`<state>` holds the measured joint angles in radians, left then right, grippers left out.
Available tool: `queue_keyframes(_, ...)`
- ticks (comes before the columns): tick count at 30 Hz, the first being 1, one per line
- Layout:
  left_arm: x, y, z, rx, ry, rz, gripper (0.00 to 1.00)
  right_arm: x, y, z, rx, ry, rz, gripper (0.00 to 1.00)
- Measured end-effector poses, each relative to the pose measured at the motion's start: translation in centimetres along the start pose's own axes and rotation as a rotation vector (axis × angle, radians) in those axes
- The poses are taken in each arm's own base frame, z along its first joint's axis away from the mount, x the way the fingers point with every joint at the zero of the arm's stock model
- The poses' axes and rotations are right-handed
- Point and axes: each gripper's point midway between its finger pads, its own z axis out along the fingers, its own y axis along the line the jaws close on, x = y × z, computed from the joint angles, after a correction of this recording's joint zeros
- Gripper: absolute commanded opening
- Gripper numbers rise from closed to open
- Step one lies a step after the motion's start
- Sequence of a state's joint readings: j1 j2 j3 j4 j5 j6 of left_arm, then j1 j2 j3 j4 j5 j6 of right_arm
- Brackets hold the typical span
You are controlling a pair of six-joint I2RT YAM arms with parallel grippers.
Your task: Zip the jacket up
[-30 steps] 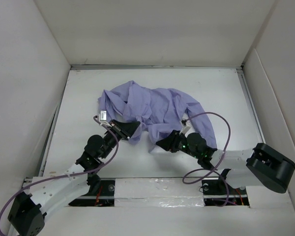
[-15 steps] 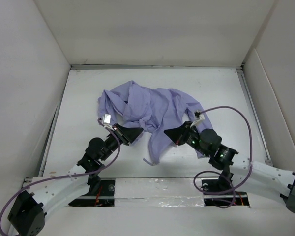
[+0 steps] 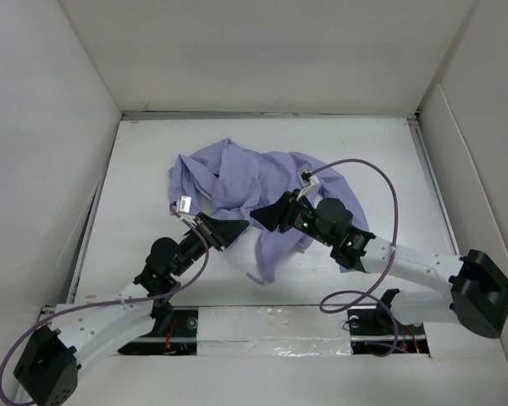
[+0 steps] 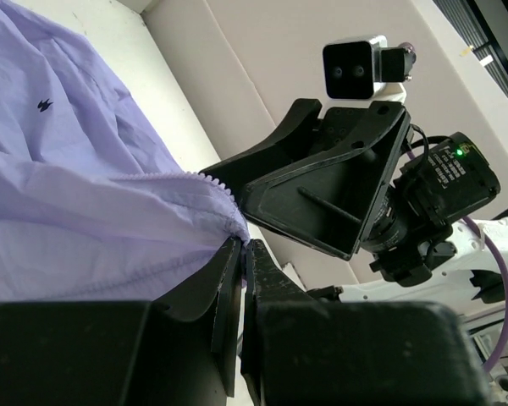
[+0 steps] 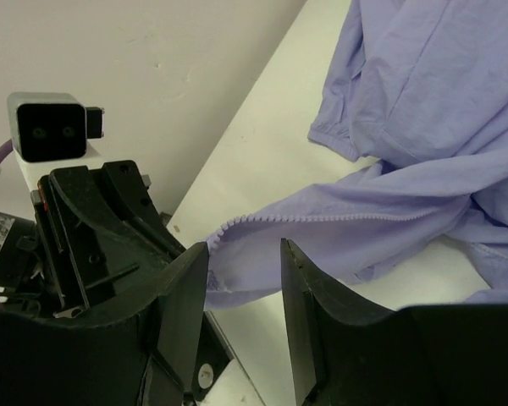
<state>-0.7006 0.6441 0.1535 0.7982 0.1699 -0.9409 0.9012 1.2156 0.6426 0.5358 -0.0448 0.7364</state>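
Where the left claw (image 4: pixel 243 247) pinches, thin jacket (image 4: pixel 76 194) crumples.

Jacket (image 4: pixel 76 194) runs off the left wrist view's left edge; its zipper hem disappears between the left gripper's (image 4: pixel 242 247) closed fingers (pinched depth unreadable). Right wrist view crops it top and right.

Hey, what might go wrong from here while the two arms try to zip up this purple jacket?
One: the left gripper pinches only the tip of the jacket's zipper edge, so a tug may pull it free. Two: the right gripper is open right beside the left one, and they may collide if it moves closer. Three: the jacket lies crumpled, so the right gripper may catch loose cloth, not the teeth.
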Motion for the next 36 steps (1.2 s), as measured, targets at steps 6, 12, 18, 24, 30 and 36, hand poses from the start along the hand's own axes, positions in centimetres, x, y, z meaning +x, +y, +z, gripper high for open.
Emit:
queue_keyframes(6, 0.1, 0.0, 0.1, 0.005, 0.006, 0.0, 0.0, 0.5, 1.0, 0.4, -0.058, 0.02, 0.026, 0.39)
queue_keyframes(12, 0.0, -0.2, 0.1, 0.014, -0.001, 0.001, 0.0, 0.3, 2.1, 0.2, -0.103, 0.025, 0.049, 0.37)
queue_keyframes(18, -0.2, -0.5, 0.1, 0.026, -0.01, 0.0, 0.0, 0.0, 2.7, -0.2, -0.122, 0.02, 0.072, 0.35)
queue_keyframes(24, -0.4, -0.7, 0.2, 0.036, -0.016, -0.003, 0.0, 0.0, 2.9, -0.2, -0.126, 0.025, 0.094, 0.3)
queue_keyframes(30, -0.5, -1.0, 0.2, 0.044, -0.022, -0.002, 0.0, 0.2, 3.0, -0.2, -0.131, 0.033, 0.106, 0.29)
queue_keyframes(36, -0.6, -0.9, 0.2, 0.042, -0.027, -0.002, 0.0, 0.4, 3.2, -0.2, -0.14, 0.043, 0.128, 0.02)
